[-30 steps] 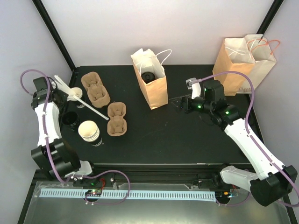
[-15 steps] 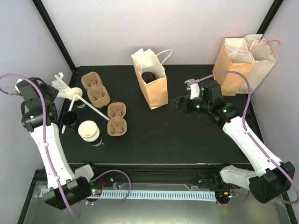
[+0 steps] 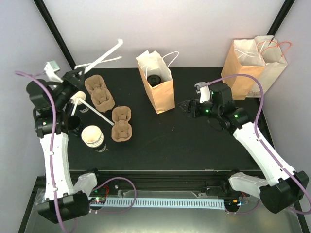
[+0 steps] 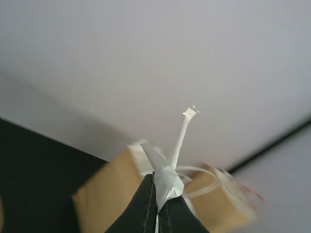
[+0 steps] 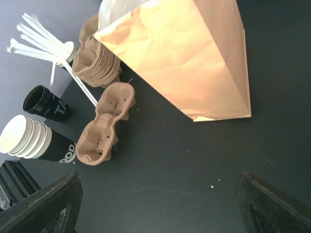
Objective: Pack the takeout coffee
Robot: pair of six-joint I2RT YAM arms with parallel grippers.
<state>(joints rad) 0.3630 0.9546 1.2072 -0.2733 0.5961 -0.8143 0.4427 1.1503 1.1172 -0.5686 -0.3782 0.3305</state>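
Note:
The takeout coffee (image 3: 154, 79) shows as a black lid deep inside the open brown paper bag (image 3: 158, 90) at the back centre. My left gripper (image 3: 77, 74) is raised over the table's left rear corner and is shut on white paper-wrapped straws (image 3: 104, 56) that stick out towards the bag. In the left wrist view the left gripper (image 4: 159, 196) pinches the straws (image 4: 167, 179), with the bag blurred behind. My right gripper (image 3: 187, 108) hangs open just right of the bag. In the right wrist view the right gripper (image 5: 160, 204) holds nothing, and the bag (image 5: 194, 58) is ahead of it.
A second paper bag (image 3: 252, 63) stands at the back right. On the left are pulp cup carriers (image 3: 99, 92) (image 3: 121, 124), a stack of cream cups (image 3: 92, 136), an open black cup (image 3: 73, 124) and a straw holder (image 3: 77, 97) with more straws.
The left arm has swung up and to the right, carrying the white straws away from the holder and pointing them towards the bag. The right arm has hardly moved.

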